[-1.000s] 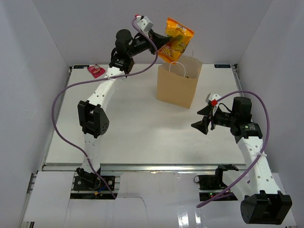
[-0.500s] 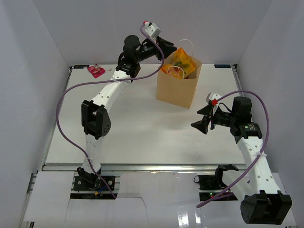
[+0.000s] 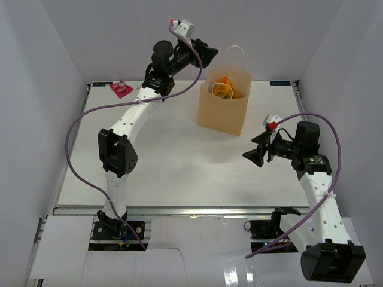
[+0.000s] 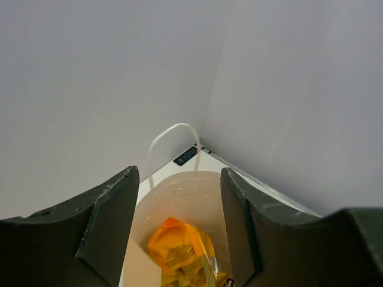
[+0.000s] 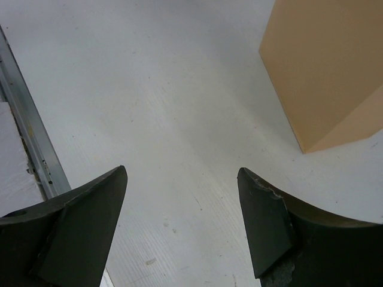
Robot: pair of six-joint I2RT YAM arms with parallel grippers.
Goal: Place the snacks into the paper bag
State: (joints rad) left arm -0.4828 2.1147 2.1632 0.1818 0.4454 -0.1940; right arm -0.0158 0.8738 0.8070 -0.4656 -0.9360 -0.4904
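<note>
My left gripper [image 4: 178, 173] stands spread and empty above the mouth of the paper bag [image 3: 222, 110]. The large orange pouch [image 4: 179, 248] sits inside the bag, below the fingers. My right gripper [image 5: 182, 173] is wide too and holds nothing, hovering over the table [image 3: 167, 161] near the bag's right side. One magenta packet [image 3: 121, 89] lies at the table's far left corner.

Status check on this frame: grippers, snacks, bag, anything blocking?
Left gripper open, empty, above bag. Right gripper open, empty, right of bag. Orange pouch inside bag; magenta packet far left on table. Nothing in the way.
</note>
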